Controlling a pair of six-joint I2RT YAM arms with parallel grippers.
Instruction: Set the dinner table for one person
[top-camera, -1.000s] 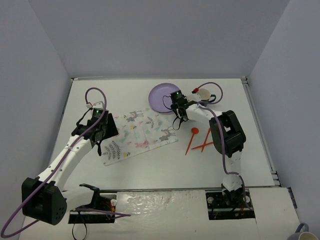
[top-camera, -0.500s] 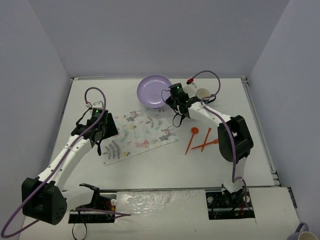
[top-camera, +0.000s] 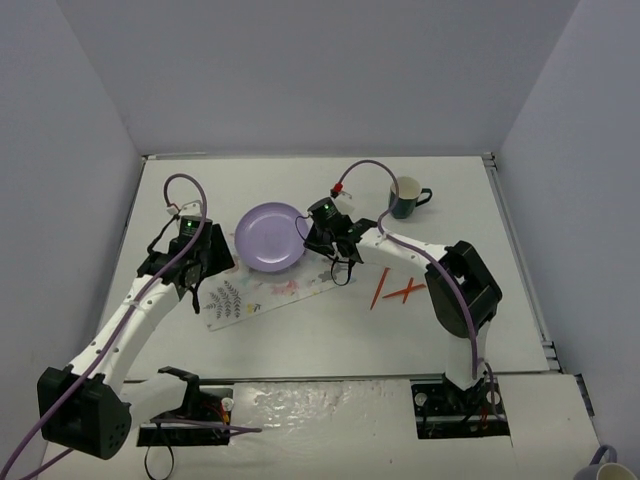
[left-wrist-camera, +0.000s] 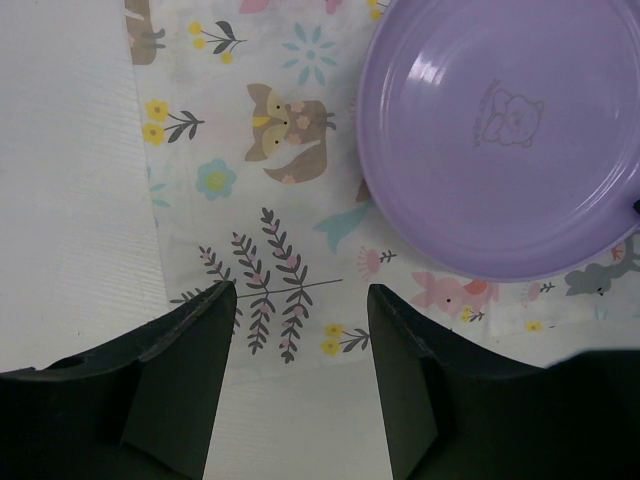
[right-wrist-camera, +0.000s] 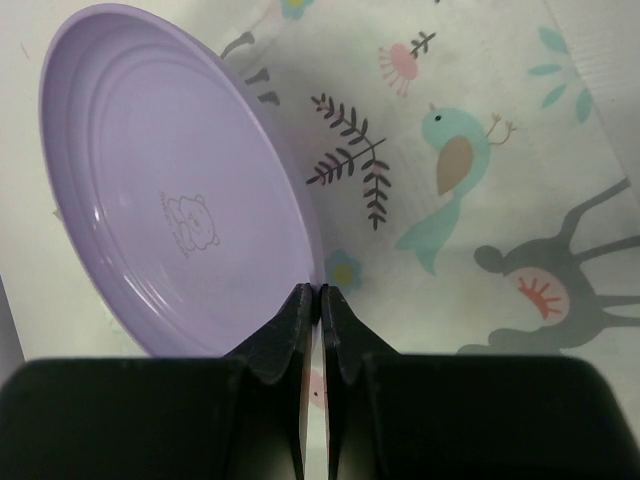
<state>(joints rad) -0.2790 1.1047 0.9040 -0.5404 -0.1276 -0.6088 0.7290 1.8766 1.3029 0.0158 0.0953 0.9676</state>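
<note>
My right gripper (top-camera: 308, 240) (right-wrist-camera: 318, 293) is shut on the rim of a lilac plate (top-camera: 266, 237) (right-wrist-camera: 170, 200) and holds it tilted over the printed placemat (top-camera: 285, 287) (right-wrist-camera: 480, 200). The plate also shows in the left wrist view (left-wrist-camera: 500, 130), above the placemat (left-wrist-camera: 270, 200). My left gripper (top-camera: 196, 268) (left-wrist-camera: 300, 300) is open and empty over the placemat's left edge. The placemat lies on the white dinner table (top-camera: 320, 330). A dark mug (top-camera: 406, 196) stands at the back right. Orange cutlery (top-camera: 398, 291) lies right of the placemat.
Grey walls enclose the table on three sides. The arm bases and a cable tray (top-camera: 200, 410) sit at the near edge.
My right gripper has carried the plate from the back of the table leftward and nearer, over the placemat. The left arm has shifted slightly.
</note>
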